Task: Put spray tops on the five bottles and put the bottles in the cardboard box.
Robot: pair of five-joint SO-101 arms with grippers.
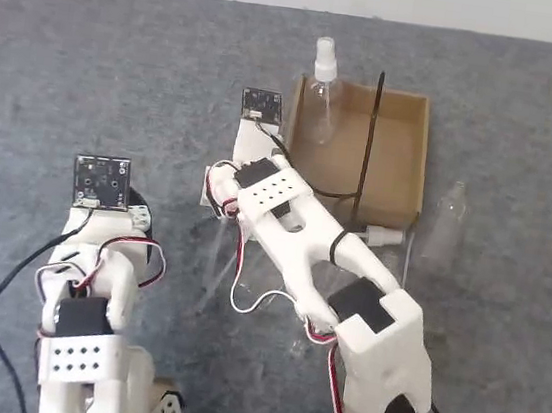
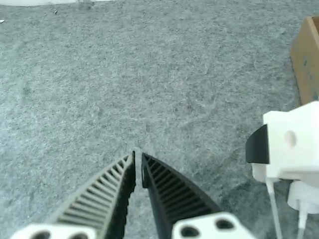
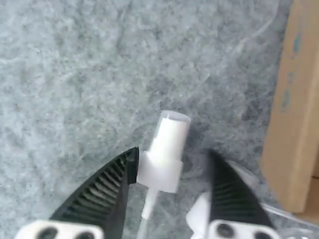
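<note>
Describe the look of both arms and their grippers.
The left arm and right arm are white plastic segments with black motors, perforated panels, and looping red, white and black wires. The left gripper and right gripper have black ribbed, tapering fingers on white bases with screw holes.

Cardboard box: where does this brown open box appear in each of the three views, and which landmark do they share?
High view: the brown open cardboard box lies right of centre, upper half, a clear spray bottle inside.
Left wrist view: its brown corner sits at the frame's edge.
Right wrist view: its brown wall stands beside the white spray top.
Shared landmark: the grey carpet under everything.
</note>
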